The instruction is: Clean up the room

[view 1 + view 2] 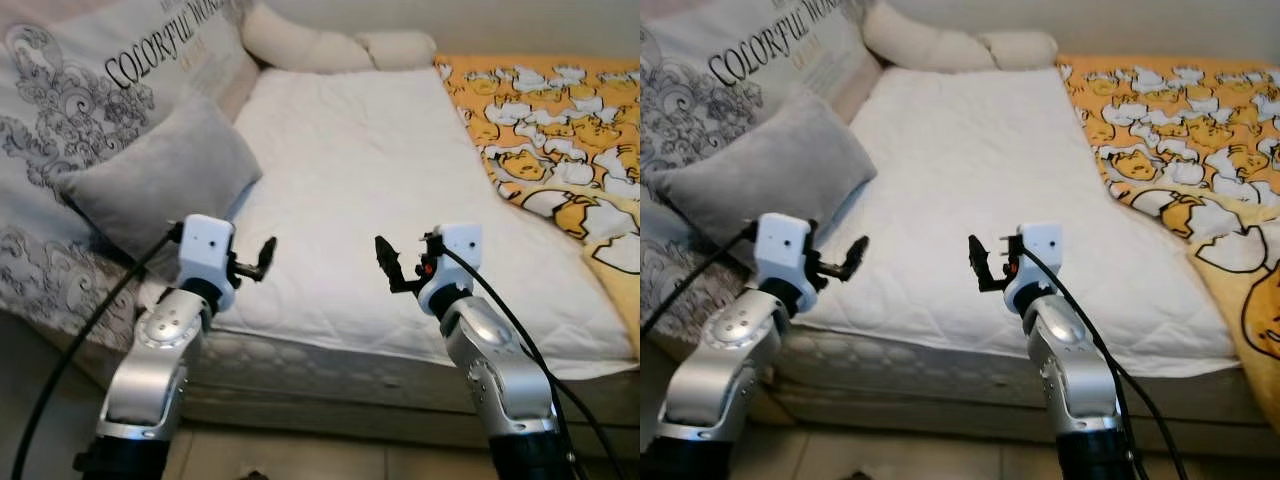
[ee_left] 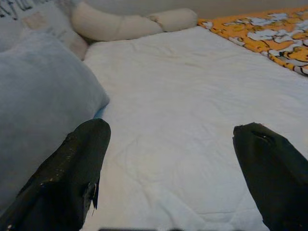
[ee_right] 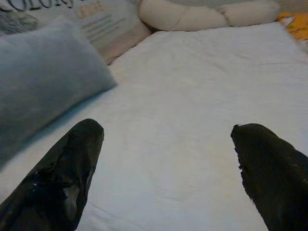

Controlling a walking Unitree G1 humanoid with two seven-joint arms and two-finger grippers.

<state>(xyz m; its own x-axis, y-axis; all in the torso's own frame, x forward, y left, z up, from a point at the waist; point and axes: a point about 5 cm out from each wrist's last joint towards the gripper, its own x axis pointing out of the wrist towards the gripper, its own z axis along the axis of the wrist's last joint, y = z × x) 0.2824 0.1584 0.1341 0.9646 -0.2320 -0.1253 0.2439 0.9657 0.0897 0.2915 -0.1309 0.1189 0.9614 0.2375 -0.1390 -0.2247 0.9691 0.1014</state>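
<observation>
Left tool (image 1: 262,258), right tool (image 1: 388,262): spread, empty, over bed (image 1: 350,170) near edge. Grey pillow (image 1: 160,185) beside left tool. Step: approach, likely. Next: reach pillow, pinch.

Both silver arms reach forward, left hand (image 1: 262,257) and right hand (image 1: 388,262) spread wide, holding nothing.

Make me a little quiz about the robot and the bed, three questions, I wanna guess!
1. True or false: the left gripper holds the grey pillow.
2. Which side of the bed has the orange blanket: A) robot's left, B) robot's right?
3. Fill in: the long cream pillow lies at the ___ end of the white mattress.

Key: 1 false, its fingers are open and empty, like the right gripper. 2 B. 3 far.
</observation>
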